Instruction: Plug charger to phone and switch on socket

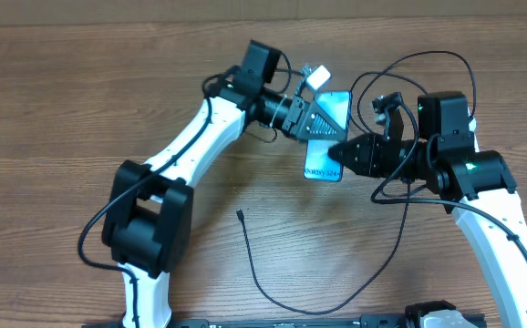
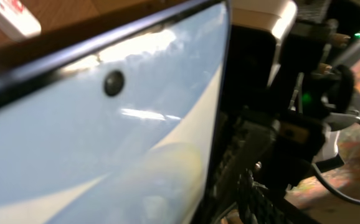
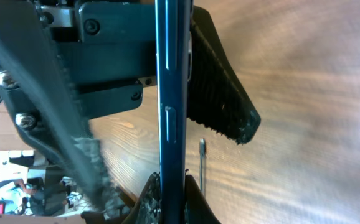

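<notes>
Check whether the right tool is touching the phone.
Touching. The right wrist view shows the right tool closed on the phone, fingertips pressed against both faces.

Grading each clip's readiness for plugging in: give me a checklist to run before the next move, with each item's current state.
1. Right gripper clamped on the phone: ok.
2. Left gripper gripping the phone too: not ok; it is still part open.
3. Charger held by either gripper: not ok; it lies loose on the table.
4. Charger plugged into the phone: not ok.
5. Socket switched on: cannot tell; it is mostly out of view.
</notes>
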